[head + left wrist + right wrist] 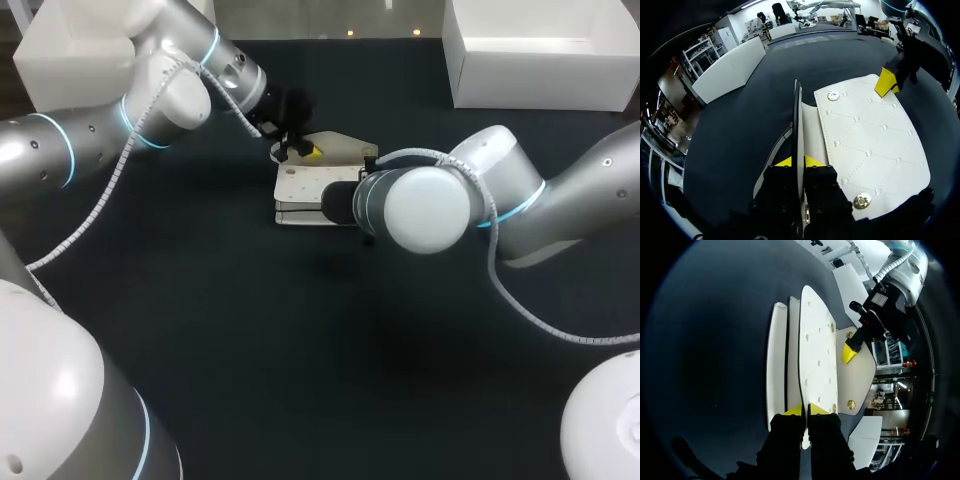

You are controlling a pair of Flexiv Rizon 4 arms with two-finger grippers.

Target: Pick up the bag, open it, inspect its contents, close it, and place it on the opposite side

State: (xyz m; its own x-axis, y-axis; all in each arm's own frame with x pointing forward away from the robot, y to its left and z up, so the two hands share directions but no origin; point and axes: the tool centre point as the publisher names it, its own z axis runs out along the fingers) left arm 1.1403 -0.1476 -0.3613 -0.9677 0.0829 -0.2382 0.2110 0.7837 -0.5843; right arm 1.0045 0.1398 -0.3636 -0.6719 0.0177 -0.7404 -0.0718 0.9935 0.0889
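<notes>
Mid-table: bag [305, 190], flap [875, 145] laid open, snaps [861, 201] facing up. Looks like the open/inspect step. L gripper [798, 161] tips pinch a thin bag edge; R gripper [805, 410] tips pinch a panel rim. Next: part panels gently, check inside, then fold flap onto snaps. White box [545, 60] far R, well apart. Arms crowd each other.

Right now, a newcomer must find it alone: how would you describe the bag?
On the dark table, look to the middle, where the left tool and right tool each clamp an edge. They hold the flat white quilted bag, flap open. Unlike the open white box at the far right corner, it is diamond-stitched with metal snaps.
</notes>
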